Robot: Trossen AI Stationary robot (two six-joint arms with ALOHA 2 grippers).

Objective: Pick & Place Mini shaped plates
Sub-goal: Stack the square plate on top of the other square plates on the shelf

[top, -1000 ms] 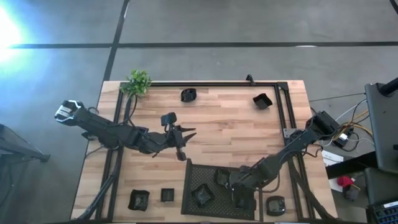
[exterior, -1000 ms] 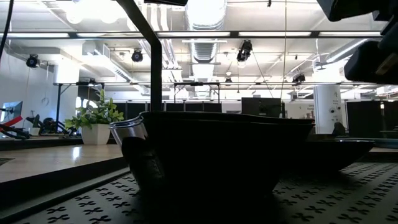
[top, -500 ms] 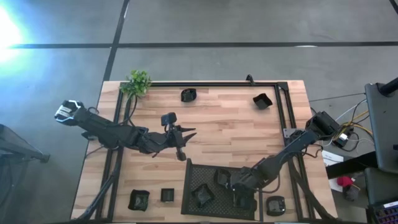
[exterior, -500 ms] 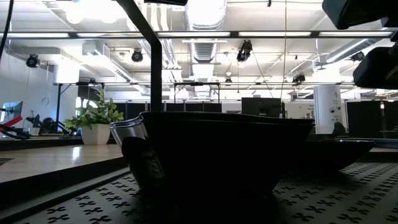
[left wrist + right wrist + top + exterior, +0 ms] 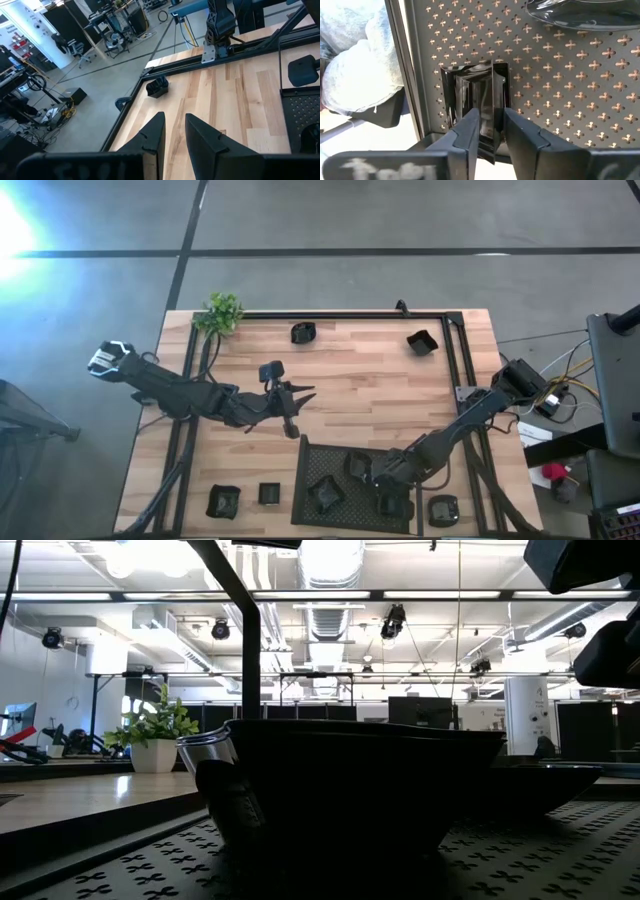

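Mini shaped plates, small, black and glossy, lie scattered: two near the far edge [image 5: 303, 333] [image 5: 422, 342], three by the near edge [image 5: 222, 500] [image 5: 268, 494] [image 5: 443, 510]. Others lie in the black mesh tray [image 5: 340, 450]. My right gripper [image 5: 490, 117] points steeply down over the tray, open. Its fingers stand on either side of the far wall of a square plate [image 5: 475, 92], which lies flat on the mesh. My left gripper [image 5: 174, 120] hovers open over bare wood at mid-table [image 5: 300, 408], holding nothing. My right gripper's fingers [image 5: 469, 131] come from above, one on each side of the square plate's far wall. Whether they touch it I cannot tell. The plate rests with its bottom on the mesh tray.
A small green plant [image 5: 222, 311] stands at the far left corner. A black rail frame [image 5: 455, 350] runs along the far and right edges. In the low view one plate [image 5: 350, 780] fills the foreground. Bare wood lies between the arms.
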